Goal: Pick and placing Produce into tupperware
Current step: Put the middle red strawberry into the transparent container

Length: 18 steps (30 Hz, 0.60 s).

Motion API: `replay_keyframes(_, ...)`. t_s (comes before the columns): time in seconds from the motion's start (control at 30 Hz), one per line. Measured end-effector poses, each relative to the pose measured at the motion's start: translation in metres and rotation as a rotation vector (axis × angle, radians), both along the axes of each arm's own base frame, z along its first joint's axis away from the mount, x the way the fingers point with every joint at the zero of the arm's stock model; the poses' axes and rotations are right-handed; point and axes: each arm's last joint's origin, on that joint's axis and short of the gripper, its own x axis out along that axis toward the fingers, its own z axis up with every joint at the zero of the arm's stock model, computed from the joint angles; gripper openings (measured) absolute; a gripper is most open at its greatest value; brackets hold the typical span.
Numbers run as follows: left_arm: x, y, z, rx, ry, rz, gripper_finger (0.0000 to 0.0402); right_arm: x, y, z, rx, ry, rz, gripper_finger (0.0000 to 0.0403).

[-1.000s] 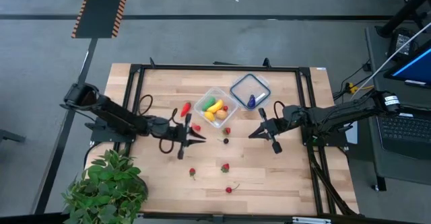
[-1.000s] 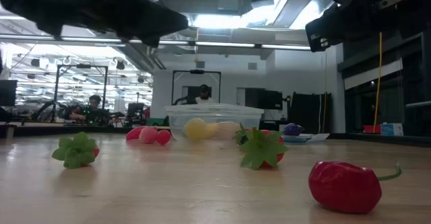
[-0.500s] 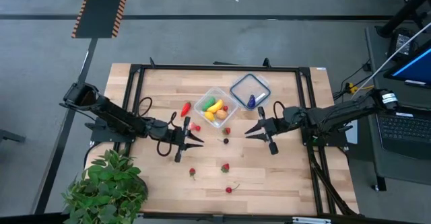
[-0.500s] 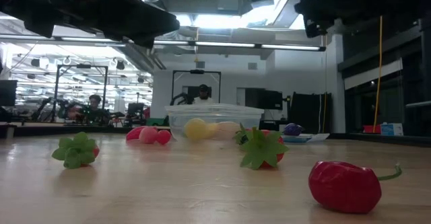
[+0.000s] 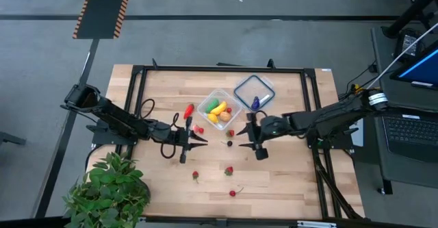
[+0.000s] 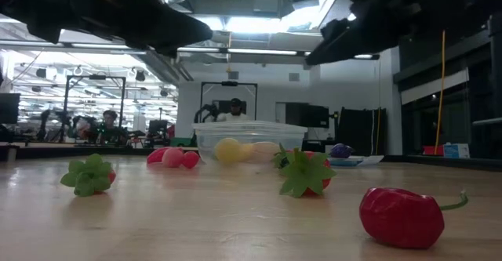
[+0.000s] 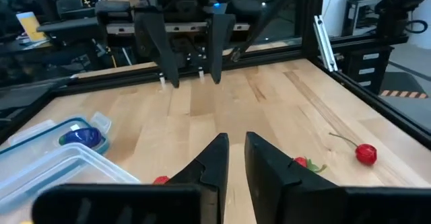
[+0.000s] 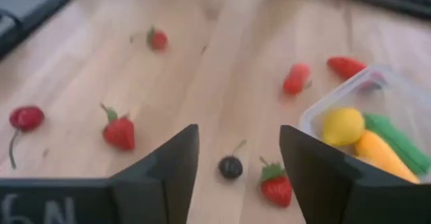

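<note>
The tupperware (image 5: 219, 109) stands on the table's middle, holding yellow, green and orange Produce (image 8: 343, 124). More Produce lies loose on the wood: a red pepper (image 5: 188, 110), a dark cherry (image 5: 229, 144), strawberries (image 5: 228, 170) and a red cherry (image 5: 233, 192). My right gripper (image 5: 242, 137) hovers open just right of the dark cherry (image 8: 230, 167), whose neighbour is a strawberry (image 8: 277, 187). My left gripper (image 5: 204, 141) hovers shut, left of the dark cherry, with nothing in it.
A clear lid (image 5: 254, 91) with a blue-purple piece (image 5: 255, 103) on it lies right of the tub. A leafy potted plant (image 5: 109, 190) stands at the near left corner. Black frame rails (image 5: 219, 68) run round the table. People show in the room beyond.
My right gripper has gone toward the table's left, up to the dark cherry, has tipped further downward and has opened. My left gripper has stayed where it was.
</note>
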Motion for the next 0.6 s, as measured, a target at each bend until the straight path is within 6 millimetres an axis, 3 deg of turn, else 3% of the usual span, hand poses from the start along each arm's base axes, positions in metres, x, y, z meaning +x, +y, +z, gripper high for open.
replay_keyframes(0.23,-0.001,0.000,-0.005,0.011,0.052,0.001,0.0023,0.024,0.011,0.015,-0.088,0.183,0.025,0.0224)
replay_keyframes(0.43,-0.001,0.000,-0.007,0.015,0.071,0.000,0.0009,0.032,0.021,0.025,-0.173,0.305,0.004,0.0226)
replay_keyframes(0.6,-0.001,0.000,-0.007,0.016,0.074,0.000,0.0001,0.039,0.034,0.020,-0.198,0.376,0.042,0.0226)
